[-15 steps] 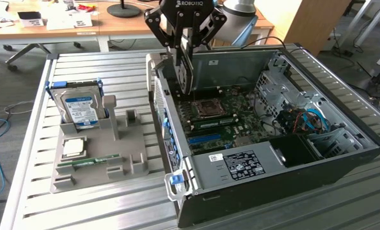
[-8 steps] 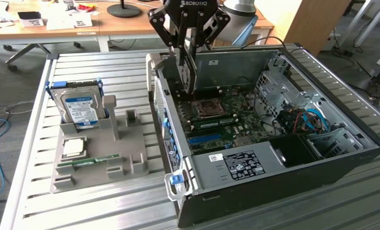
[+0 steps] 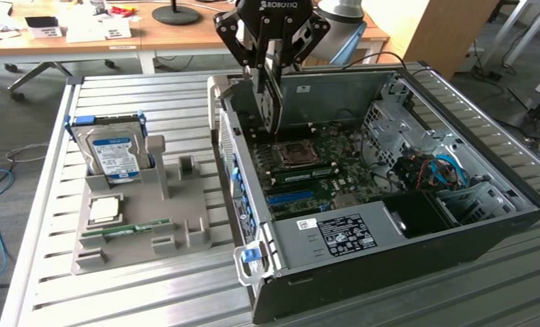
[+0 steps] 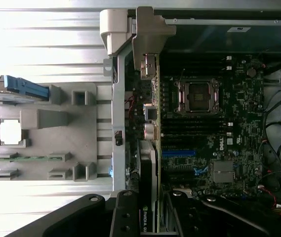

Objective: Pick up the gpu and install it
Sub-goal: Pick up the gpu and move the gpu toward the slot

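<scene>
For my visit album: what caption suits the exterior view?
Robot hand holds the gpu vertically over the open computer case.

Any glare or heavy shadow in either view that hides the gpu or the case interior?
Wrist view: glare washes the table slats to white, but the gpu in the gripper and the motherboard are evenly lit. Exterior view: glare on the table slats only; the case interior is shaded, darkest beside the power supply, and the gpu reads dark against the case wall.
</scene>
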You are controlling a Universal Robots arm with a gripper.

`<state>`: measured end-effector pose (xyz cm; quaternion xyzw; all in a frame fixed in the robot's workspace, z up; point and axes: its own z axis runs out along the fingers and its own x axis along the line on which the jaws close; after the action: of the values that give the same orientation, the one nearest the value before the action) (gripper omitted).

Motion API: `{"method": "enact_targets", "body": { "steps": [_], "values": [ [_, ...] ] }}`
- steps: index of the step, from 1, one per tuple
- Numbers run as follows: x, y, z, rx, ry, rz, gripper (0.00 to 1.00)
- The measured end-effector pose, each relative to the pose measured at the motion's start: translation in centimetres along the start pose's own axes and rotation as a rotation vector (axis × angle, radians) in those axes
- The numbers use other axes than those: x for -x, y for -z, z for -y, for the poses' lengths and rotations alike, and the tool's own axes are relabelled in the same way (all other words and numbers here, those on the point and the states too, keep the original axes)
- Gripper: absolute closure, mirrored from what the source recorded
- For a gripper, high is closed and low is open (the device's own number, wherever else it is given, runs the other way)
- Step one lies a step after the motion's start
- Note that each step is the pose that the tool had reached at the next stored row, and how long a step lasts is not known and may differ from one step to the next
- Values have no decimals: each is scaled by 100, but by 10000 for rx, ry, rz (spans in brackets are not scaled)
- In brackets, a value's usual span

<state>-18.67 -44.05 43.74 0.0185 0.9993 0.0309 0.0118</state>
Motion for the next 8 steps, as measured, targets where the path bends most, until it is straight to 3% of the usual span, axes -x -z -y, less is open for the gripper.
{"method": "enact_targets", "body": {
  "steps": [8],
  "values": [
    [1, 0, 0, 0, 0, 0, 73]
  ]
}}
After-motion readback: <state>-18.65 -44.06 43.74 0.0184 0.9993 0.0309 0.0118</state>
